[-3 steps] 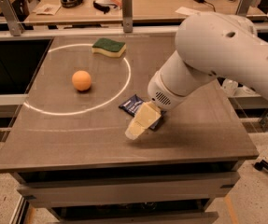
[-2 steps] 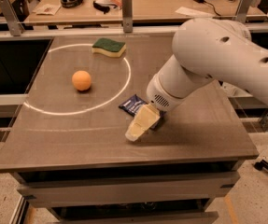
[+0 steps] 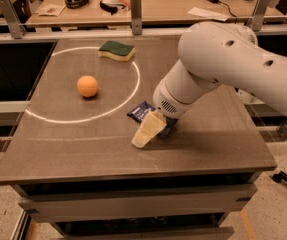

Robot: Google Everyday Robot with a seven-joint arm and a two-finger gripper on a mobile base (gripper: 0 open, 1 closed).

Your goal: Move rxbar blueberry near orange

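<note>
Arm [image 3: 223,59] swung slightly left; gripper [image 3: 153,131] stayed on rxbar blueberry [image 3: 139,111], can't tell if clamped; orange [image 3: 87,86] sat well apart.

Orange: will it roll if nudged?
Round and loose on the flat table, the orange would likely roll at a nudge. Its smooth skin may slip. The gripper is at the rxbar blueberry, away from the orange.

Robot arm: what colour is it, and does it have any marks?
The arm is smooth, fat and white, with small dark holes and a vent grille near its wrist. Its gripper, down by the rxbar blueberry, is pale cream-yellow.
</note>
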